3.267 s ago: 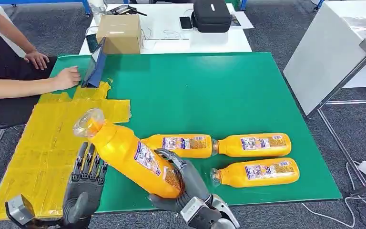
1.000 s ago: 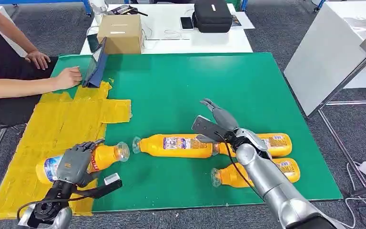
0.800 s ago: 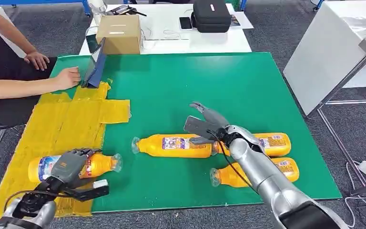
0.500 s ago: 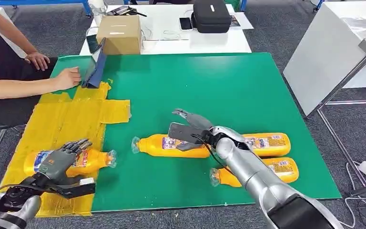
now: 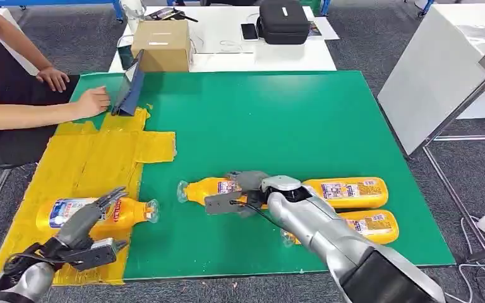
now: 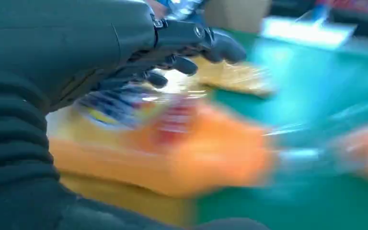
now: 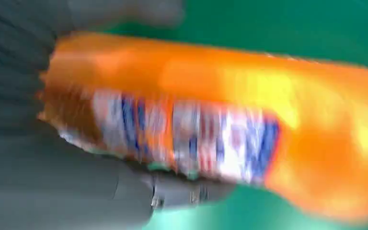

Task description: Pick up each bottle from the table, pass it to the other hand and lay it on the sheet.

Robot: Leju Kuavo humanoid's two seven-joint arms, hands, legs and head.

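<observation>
One orange bottle (image 5: 95, 210) lies on the yellow sheet (image 5: 82, 164), its neck toward the green mat (image 5: 278, 120). My left hand (image 5: 85, 224) hovers just in front of it with fingers spread, holding nothing; the left wrist view shows those fingers (image 6: 191, 43) above the blurred bottle (image 6: 172, 143). My right hand (image 5: 240, 192) lies over the middle bottle (image 5: 211, 189), with its thumb on the near side and its fingers on the far side. The right wrist view has this bottle (image 7: 220, 110) close against the palm, but blur hides whether the hand grips it. Two more bottles (image 5: 347, 189) (image 5: 372, 226) lie to the right.
A person sits at the far left with a hand (image 5: 91, 101) on the mat beside a propped tablet (image 5: 128, 88). Behind the mat stand a cardboard box (image 5: 161, 44) and a black case (image 5: 283, 20). A white table (image 5: 429, 76) stands to the right.
My left hand laid its bottle on the sheet, let go and drew back. My right hand swung left and came down onto the middle bottle.
</observation>
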